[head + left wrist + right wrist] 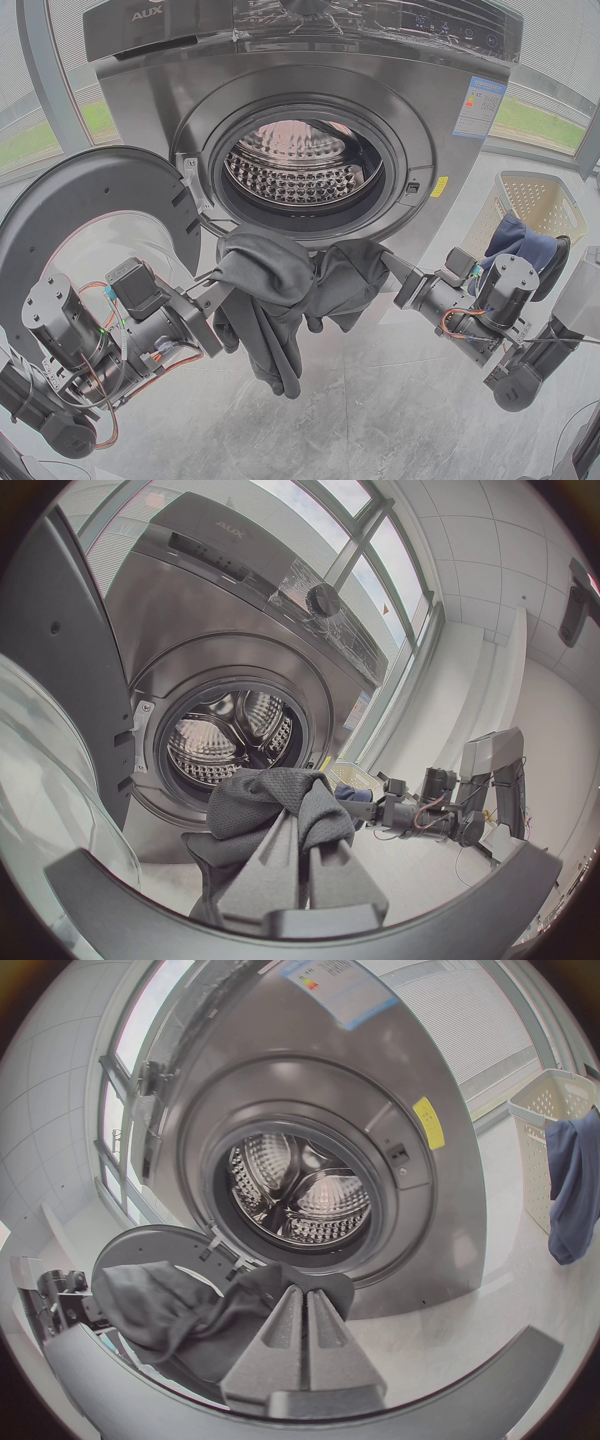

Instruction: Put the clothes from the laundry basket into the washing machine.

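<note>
A dark grey garment [281, 294] hangs stretched between both grippers just below and in front of the washing machine's open drum [300, 165]. My left gripper [220, 281] is shut on its left end, the cloth bunched over the fingers [275, 855]. My right gripper [384, 257] is shut on its right end [294, 1285]. Loose folds dangle toward the floor. The beige laundry basket [550, 200] stands at the right of the machine with a navy garment [522, 240] draped over its rim.
The machine's round door [94, 206] is swung open to the left, close behind my left arm. Grey tiled floor [375, 412] lies in front of the machine. Windows surround the machine behind it.
</note>
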### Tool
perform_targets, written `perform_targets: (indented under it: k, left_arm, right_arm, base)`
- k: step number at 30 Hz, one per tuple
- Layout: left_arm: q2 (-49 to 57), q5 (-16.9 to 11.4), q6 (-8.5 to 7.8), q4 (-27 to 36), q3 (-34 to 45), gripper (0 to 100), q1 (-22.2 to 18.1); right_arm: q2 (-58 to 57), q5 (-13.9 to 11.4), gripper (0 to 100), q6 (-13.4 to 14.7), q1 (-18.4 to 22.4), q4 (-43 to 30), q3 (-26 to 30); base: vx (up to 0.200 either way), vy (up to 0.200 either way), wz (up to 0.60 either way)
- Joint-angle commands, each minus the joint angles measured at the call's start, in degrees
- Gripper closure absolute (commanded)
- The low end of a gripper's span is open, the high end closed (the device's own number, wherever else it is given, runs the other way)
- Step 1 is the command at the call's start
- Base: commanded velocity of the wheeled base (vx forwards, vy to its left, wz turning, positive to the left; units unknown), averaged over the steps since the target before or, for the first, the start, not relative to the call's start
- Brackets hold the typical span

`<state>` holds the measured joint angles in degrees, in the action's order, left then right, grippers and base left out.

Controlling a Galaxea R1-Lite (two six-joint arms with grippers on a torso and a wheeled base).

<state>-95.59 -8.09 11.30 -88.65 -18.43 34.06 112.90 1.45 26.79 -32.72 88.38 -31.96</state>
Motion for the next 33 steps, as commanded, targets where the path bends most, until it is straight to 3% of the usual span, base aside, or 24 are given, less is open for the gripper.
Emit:
perform_targets:
  k: [1,18,23,33]
  left_arm:
    - [0.1,-0.1,-0.05,0.0,0.2,100,0.0]
    - [0.5,0.4,-1.11,-0.1,-1.6,100,0.0]
    - [1.5,0.4,-1.9,0.0,-1.2,100,-0.5]
    - [0.8,0.3,-1.98,0.0,0.2,100,-0.6]
  right_arm:
    - [-4.8,0.3,100,-0.7,-2.0,0.0,1.5]
    - [-6.5,0.5,100,-1.3,-2.3,0.0,1.0]
    - [-9.1,0.5,100,-3.8,-2.5,-0.1,1.3]
    - [-10.7,0.5,100,-4.0,-1.6,-0.1,-0.5]
  base:
    - [0.0,0.0,0.0]
    - [0.0,0.0,0.0]
    - [0.0,0.0,0.0]
    - [0.0,0.0,0.0]
